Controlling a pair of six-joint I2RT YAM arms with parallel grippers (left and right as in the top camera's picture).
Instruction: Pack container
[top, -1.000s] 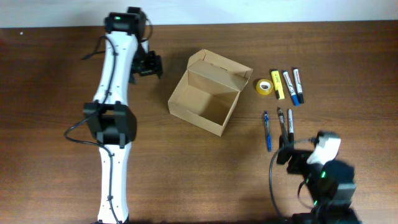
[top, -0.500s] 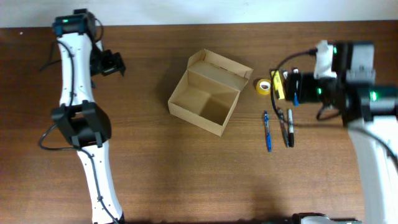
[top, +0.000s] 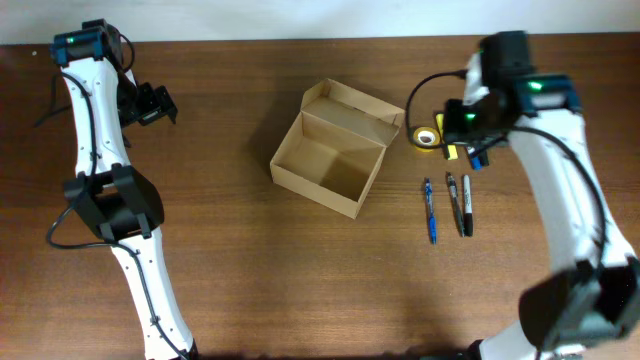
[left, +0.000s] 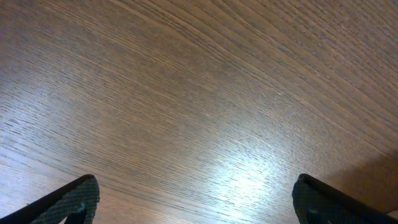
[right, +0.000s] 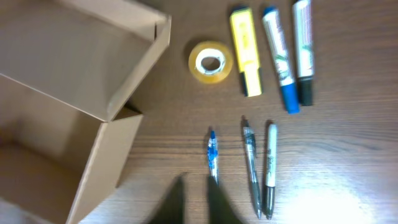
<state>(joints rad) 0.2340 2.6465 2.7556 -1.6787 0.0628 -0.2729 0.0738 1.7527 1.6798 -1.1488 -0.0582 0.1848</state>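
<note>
Cardboard box (top: 330, 150): sits open near the middle of the worktop (top: 300, 290), a little toward the far edge. It is turned at an angle, and its hinged flap lid stands up on the side facing the far right corner.
Box in the right wrist view (right: 68, 118): fills the left of the frame, with plain tan walls and the flap leaning back.
Left end effector (top: 153, 103): near the far left corner, well apart from the box. Its wrist view (left: 196, 183) shows the fingers spread wide at the two lower corners, with only bare wood grain between them.
Right end effector (top: 462, 120): hangs over the row of supplies right of the box, toward the far edge. In its own view (right: 196, 183) the fingers are blurred but drawn close together, pinching nothing.
Yellow tape roll (right: 211, 61): lies flat just beside the box's flap corner, not touching it.
Yellow highlighter (right: 246, 51): just right of the tape roll.
Blue marker (right: 280, 59): next to the highlighter and parallel to it.
Dark-capped marker (right: 302, 50): last in that row, nearest the right edge.
Blue pen (top: 430, 212): lies nearer the near edge than the tape roll.
Slim dark pen (top: 452, 200): right of the blue pen.
Black-tipped pen (top: 466, 205): close beside the slim dark pen.
</note>
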